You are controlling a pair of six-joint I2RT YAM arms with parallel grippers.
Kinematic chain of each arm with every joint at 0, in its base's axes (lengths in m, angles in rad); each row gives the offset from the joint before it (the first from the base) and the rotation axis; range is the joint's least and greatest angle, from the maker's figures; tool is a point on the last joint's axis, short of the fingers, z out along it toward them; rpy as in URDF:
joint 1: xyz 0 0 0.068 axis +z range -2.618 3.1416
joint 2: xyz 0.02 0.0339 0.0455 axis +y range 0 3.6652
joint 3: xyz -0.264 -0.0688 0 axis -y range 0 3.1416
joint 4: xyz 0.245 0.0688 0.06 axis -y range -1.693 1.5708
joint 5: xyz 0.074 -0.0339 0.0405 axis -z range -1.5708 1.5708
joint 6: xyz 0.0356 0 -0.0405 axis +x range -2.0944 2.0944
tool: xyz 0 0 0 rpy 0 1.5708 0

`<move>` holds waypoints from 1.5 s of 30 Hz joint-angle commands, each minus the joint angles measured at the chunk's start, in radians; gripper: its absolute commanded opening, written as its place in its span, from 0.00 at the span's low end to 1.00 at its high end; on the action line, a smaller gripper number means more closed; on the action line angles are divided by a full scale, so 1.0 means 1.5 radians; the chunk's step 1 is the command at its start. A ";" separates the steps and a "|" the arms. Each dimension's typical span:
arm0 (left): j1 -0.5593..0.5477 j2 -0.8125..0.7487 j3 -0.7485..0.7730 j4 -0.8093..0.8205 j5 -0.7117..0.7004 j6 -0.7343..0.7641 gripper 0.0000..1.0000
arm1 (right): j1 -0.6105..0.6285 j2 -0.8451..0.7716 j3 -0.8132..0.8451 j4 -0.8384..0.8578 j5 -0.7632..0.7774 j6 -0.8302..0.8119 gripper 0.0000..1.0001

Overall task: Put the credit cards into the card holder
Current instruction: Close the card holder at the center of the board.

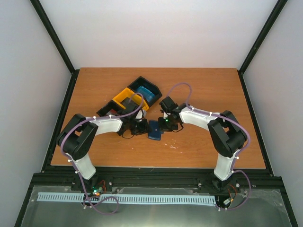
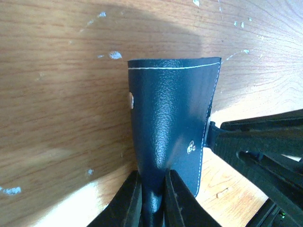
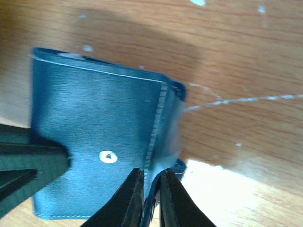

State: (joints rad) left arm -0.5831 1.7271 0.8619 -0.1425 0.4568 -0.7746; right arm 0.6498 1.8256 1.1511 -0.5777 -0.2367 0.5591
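Two black fingers of the left claw point(image 2: 154, 178) sit closest in its own view. They are clenched on the near end of the card holder point(image 2: 165, 109). The right claw point(image 3: 151, 174) is still slightly open, around the other side of the same dark blue holder, close to a row of stitches. A small silver snap point(image 3: 108, 156) shows on the flap.

From above, the card holder lies on the brown table point(image 1: 208, 94), right in the middle between the two claws. The left claw has it from the left and the right claw is about to grip it from the right. Its long side runs from near to far. Both arms are just as close to it. I think the next move is to close the right claw and pull the two sides apart, left and right, so the pockets open up.

I cannot see inside the pockets. I cannot pick out any red credit cards in these pictures, so I think none is in yet.

Farther back and a bit left is a black and yellow bin point(image 1: 124, 97) with three parts. A bright blue bundle point(image 1: 146, 92) sits in its far part. What is in the other parts I cannot tell.
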 commanded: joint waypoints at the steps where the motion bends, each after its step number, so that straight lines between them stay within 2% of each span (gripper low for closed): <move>1: -0.006 0.024 0.007 -0.052 -0.042 0.025 0.01 | 0.023 0.007 0.038 -0.006 -0.012 -0.024 0.13; 6: -0.007 0.026 0.004 -0.039 -0.014 0.040 0.01 | 0.030 0.018 0.048 0.012 -0.047 -0.036 0.13; 10: -0.008 0.027 -0.002 -0.023 0.014 0.048 0.05 | 0.030 0.037 0.054 0.017 -0.054 -0.038 0.13; 20: -0.008 0.024 -0.014 -0.030 0.013 0.046 0.11 | 0.031 0.049 0.056 0.022 -0.019 -0.016 0.18; 30: -0.008 0.025 -0.015 -0.032 0.012 0.050 0.11 | 0.030 0.034 0.050 0.027 0.023 0.032 0.03; 36: -0.008 0.026 -0.017 -0.031 0.013 0.051 0.12 | 0.030 0.024 0.050 0.026 0.051 0.047 0.03; 45: -0.008 0.030 -0.016 -0.027 0.022 0.051 0.12 | 0.030 0.036 0.055 0.045 0.043 0.056 0.03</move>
State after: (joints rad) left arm -0.5831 1.7313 0.8616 -0.1318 0.4877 -0.7326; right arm 0.6899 1.8782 1.2217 -0.5411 -0.2024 0.6304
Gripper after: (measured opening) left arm 0.127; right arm 0.033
